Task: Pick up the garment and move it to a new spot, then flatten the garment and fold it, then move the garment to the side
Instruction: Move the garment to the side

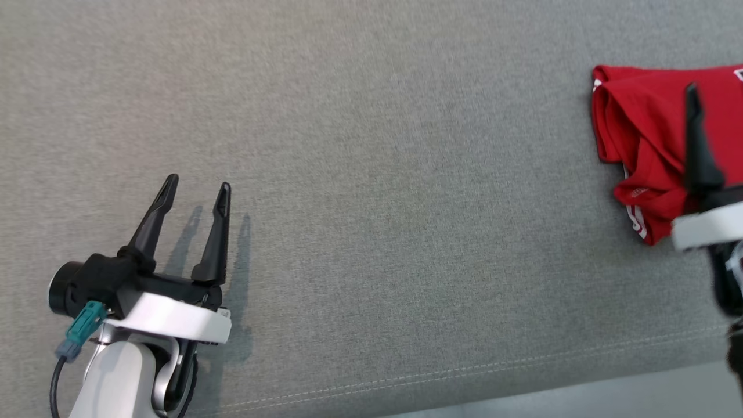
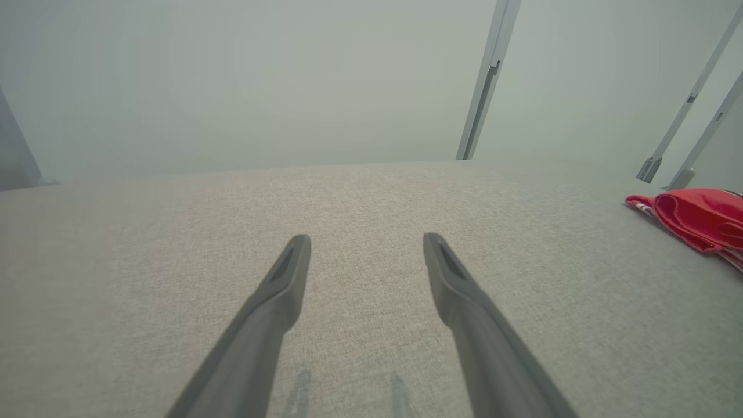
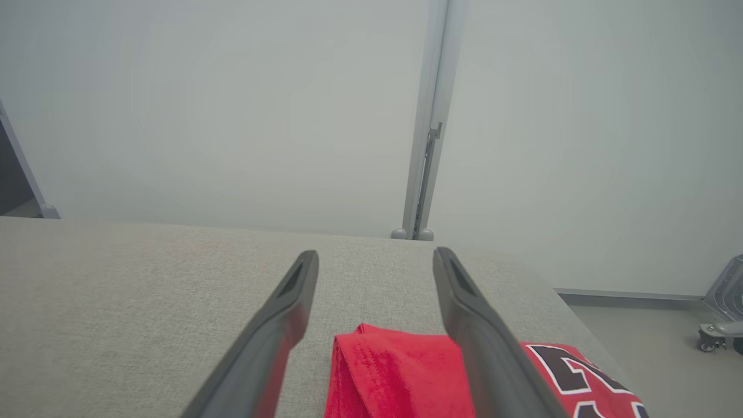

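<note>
step: guessing the last one, red garment [image 1: 638, 128] looks folded, off to the side of the tabletop [image 1: 371, 174] | right hand [image 3: 376, 254] fingers apart over it, left hand [image 1: 198, 182] apart too | next: probably just lift clear

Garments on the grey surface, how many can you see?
1. The red garment lies at the right end of the grey surface, beneath the right gripper; it runs off the head view's edge, so more may be hidden.

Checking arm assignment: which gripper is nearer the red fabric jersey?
Right. Right gripper hovers over the red fabric jersey; left gripper sits far to its left, above grey woven surface.
</note>
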Available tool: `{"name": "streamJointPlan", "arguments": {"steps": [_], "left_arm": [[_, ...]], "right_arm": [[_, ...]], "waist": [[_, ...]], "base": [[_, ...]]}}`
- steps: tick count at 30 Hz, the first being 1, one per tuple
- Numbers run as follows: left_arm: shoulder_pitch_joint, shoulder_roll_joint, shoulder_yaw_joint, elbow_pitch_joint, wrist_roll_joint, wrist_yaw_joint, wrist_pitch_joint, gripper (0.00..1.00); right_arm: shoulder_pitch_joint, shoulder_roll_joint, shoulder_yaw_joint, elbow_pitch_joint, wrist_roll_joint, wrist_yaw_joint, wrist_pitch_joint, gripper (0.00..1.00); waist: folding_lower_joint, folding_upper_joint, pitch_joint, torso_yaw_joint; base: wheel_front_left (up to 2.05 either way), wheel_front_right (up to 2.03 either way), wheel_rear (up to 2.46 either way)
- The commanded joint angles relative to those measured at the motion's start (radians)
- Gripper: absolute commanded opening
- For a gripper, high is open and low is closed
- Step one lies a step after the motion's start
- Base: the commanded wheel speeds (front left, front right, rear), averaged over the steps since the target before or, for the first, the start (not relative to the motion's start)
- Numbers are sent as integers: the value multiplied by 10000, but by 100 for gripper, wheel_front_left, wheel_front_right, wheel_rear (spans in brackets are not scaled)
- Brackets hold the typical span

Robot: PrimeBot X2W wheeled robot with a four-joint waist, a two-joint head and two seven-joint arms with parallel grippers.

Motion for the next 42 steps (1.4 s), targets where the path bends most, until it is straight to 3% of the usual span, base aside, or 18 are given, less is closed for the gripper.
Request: {"name": "streamJointPlan", "arguments": {"steps": [1, 7, 13, 26, 42], "left_arm": [[52, 217, 382, -245, -127, 99, -1, 100], [425, 257, 594, -131, -279, 264, -53, 100], [1007, 167, 830, 113, -558, 334, -179, 100], [2357, 190, 937, 788, -585, 201, -329, 100], [2259, 354, 835, 1212, -430, 77, -353, 100]], "right_arm": [[434, 20, 63, -550, -170, -2, -99, 100], [1890, 1067, 34, -1735, -552, -2, -100, 100], [3102, 1725, -144, -1638, -826, -2, -100, 100], [5049, 2163, -270, -1571, -1273, -2, -100, 100], [5566, 2381, -546, -1881, -1423, -2, -38, 100]], "waist": [[0, 0, -423, 203], [0, 0, -1207, 585], [0, 0, -2155, 751], [0, 0, -3955, 930], [0, 0, -4252, 1119]], "base": [[0, 0, 0], [0, 0, 0], [0, 0, 0], [0, 0, 0], [0, 0, 0]]}}
